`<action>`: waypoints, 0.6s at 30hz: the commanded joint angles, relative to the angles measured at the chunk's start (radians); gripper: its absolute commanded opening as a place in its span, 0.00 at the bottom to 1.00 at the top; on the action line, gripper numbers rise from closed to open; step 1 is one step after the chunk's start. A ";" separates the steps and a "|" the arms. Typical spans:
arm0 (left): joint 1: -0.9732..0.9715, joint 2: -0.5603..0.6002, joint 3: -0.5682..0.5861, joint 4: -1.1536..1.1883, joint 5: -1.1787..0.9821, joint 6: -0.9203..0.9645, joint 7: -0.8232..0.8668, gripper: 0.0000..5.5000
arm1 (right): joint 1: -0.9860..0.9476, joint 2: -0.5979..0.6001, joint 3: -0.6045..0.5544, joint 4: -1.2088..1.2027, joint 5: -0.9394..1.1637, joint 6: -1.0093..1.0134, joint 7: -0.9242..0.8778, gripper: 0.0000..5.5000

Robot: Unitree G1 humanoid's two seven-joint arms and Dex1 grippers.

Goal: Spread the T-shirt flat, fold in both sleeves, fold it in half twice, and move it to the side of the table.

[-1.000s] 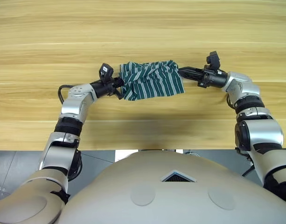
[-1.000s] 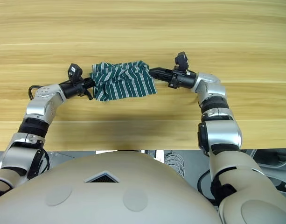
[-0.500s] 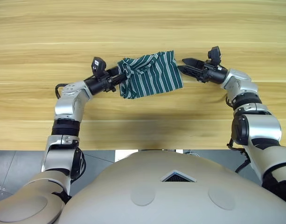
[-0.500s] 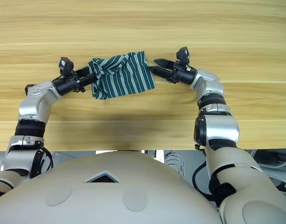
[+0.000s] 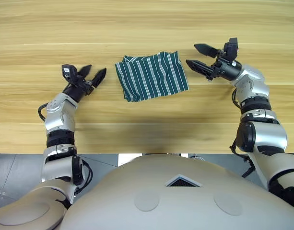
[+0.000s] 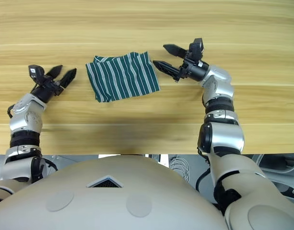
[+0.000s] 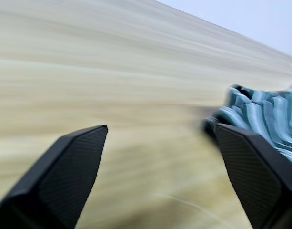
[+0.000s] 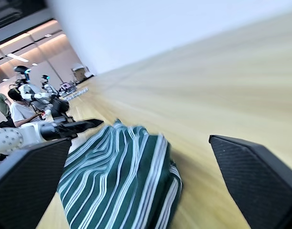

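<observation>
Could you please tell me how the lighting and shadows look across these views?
Left eye view: even, soft light on the table, no glare; the folded T-shirt casts at most a faint shadow at its near edge. Right wrist view: ceiling light strips glow in the room behind.

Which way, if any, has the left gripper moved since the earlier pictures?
Yes. The left gripper has released the T-shirt and pulled back to the robot's left along the table, now open.

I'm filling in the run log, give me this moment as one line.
T-shirt: folded, on table | left gripper: open, clear of its left edge | right gripper: open, close by its right edge | held: no
</observation>
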 commanded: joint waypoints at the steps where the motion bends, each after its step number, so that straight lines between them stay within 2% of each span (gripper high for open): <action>1: 0.065 -0.130 0.049 -0.174 -0.008 -0.225 0.090 0.74 | 0.137 0.032 0.041 -0.306 0.006 -0.053 -0.039 0.92; 5: 0.087 -0.254 0.071 -0.272 0.091 -0.514 0.230 0.60 | 0.188 0.079 0.154 -0.497 -0.082 -0.085 -0.148 0.76; 10: 0.090 -0.314 0.038 -0.301 0.242 -0.694 0.353 0.48 | 0.164 0.119 0.275 -0.533 -0.194 -0.083 -0.282 0.60; 18: 0.099 -0.321 -0.003 -0.271 0.285 -0.723 0.434 0.47 | 0.115 0.140 0.377 -0.483 -0.334 -0.035 -0.472 0.35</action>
